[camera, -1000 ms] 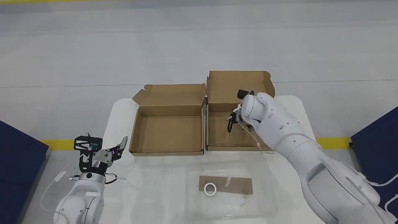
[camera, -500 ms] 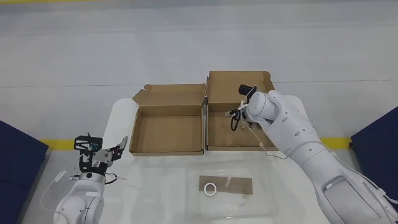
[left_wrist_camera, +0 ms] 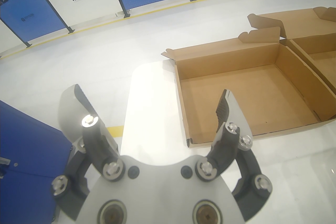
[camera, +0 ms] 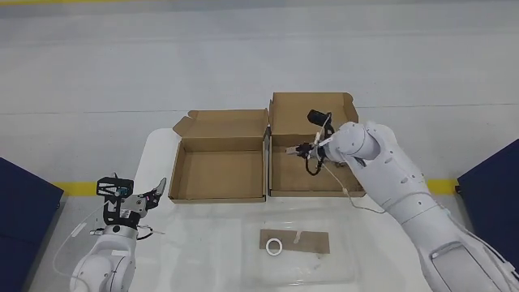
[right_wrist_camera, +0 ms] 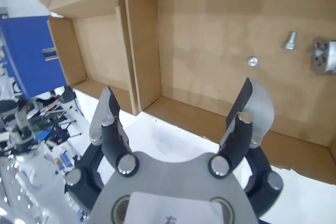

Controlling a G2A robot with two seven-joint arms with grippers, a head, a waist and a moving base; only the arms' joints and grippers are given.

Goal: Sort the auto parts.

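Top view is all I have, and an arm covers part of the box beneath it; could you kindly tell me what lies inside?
Observer: The right wrist view shows three metal parts on the floor of that box: a bolt, a small round fastener and a drilled block.
Operator: Thank you. Is that arm carrying anything?
Observer: No, the right gripper is open and empty.
Operator: And the other arm?
Observer: The left gripper is open too, with nothing between its fingers.
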